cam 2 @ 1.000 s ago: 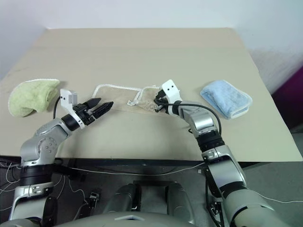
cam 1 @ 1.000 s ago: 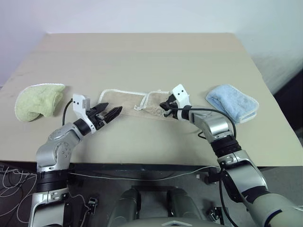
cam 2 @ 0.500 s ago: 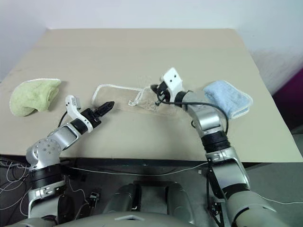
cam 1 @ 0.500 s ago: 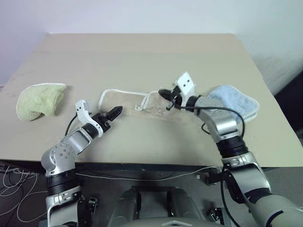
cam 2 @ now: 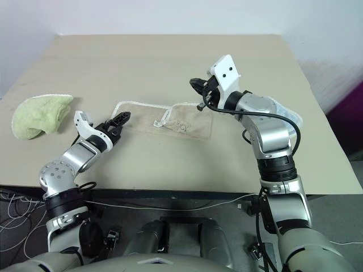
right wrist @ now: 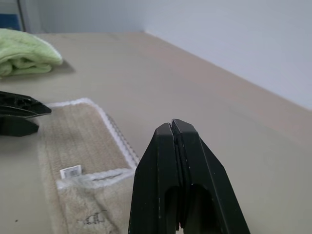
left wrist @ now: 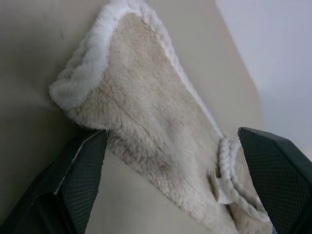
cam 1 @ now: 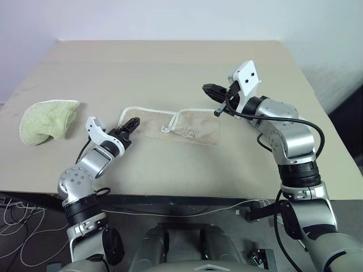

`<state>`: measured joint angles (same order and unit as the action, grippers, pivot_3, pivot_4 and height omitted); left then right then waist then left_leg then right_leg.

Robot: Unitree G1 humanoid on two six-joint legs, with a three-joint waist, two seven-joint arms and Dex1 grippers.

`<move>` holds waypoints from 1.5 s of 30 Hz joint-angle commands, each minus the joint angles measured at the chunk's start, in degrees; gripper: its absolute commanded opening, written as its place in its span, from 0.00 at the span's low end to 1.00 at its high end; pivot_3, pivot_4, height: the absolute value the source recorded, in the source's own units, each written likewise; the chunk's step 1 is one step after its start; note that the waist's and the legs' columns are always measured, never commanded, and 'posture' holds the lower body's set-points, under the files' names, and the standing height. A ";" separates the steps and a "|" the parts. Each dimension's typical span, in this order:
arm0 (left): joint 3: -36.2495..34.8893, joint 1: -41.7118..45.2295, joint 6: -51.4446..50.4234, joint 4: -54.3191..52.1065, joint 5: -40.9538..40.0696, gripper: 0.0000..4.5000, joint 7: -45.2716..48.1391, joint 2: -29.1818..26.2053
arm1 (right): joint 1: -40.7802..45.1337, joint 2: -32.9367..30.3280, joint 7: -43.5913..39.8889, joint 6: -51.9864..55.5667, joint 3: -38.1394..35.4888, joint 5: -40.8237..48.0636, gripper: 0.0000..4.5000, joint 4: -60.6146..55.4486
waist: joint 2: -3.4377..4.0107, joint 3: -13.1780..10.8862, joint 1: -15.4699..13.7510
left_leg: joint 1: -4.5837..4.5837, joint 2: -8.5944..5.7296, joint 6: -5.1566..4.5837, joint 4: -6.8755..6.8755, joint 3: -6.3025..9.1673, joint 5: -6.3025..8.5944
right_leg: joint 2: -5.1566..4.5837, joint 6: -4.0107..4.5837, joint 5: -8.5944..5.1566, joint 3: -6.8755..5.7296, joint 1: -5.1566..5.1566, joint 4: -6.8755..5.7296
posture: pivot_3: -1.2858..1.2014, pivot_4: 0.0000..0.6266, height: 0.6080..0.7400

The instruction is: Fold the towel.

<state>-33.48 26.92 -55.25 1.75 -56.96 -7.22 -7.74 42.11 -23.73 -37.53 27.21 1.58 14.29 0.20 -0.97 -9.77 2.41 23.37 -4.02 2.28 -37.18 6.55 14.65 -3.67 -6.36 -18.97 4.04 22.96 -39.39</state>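
The beige towel point(cam 1: 170, 126) lies flat on the table point(cam 1: 170, 68), with white corded edging and its right part folded over to near its middle. My left gripper point(cam 1: 131, 123) is open and low at the towel's left corner. In the left wrist view its fingers point(left wrist: 80, 165) stand on either side of that corner point(left wrist: 141, 131), apart from the cloth. My right gripper point(cam 1: 211, 89) is shut on nothing, raised above the towel's far right corner. The right wrist view shows its shut fingertips point(right wrist: 176, 141) over the towel point(right wrist: 78, 161).
A light green towel point(cam 1: 48, 120) lies crumpled at the table's left side. A sliver of a light blue towel point(cam 2: 288, 116) shows behind my right arm. The table's front edge runs just below both arms.
My right gripper has lifted up and back off the towel, still shut. My left gripper has rolled over and edged closer to the towel's left corner, still open.
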 commanded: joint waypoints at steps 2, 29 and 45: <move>-2.49 1.20 4.04 4.58 2.32 1.00 -6.52 -0.40 | 0.02 -0.55 0.70 -0.16 -1.51 0.54 0.01 -2.10 | 0.01 0.01 0.05 | -0.09 0.00 0.01 0.01 0.00 -0.01 | 0.01 0.00 0.00 0.00 -0.09 -0.01 | 0.52 0.24 1.00; 8.36 0.63 19.95 -2.32 7.12 0.00 13.28 -7.38 | -2.91 -1.04 2.03 1.13 -1.81 0.53 0.00 -3.41 | -0.02 -0.02 -0.11 | -0.03 -0.02 0.02 0.06 0.02 -0.01 | 0.03 0.00 0.00 -0.02 -0.08 0.08 | 0.52 0.24 1.00; 48.32 10.83 27.65 -0.94 33.75 0.00 40.29 -7.90 | -4.39 -1.77 7.03 3.29 -6.98 1.36 0.00 -4.73 | -0.01 -0.03 -1.43 | 0.05 -0.07 0.01 0.13 0.04 0.00 | 0.02 -0.01 0.01 -0.06 -0.06 0.27 | 0.52 0.24 1.00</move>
<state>12.19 36.87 -30.41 0.53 -27.16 31.15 -15.35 37.68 -24.71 -31.44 30.52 -3.35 14.88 -1.68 -0.99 -9.80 0.98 23.41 -4.08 2.29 -37.03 6.59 14.64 -3.65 -6.37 -18.96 3.99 22.91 -39.13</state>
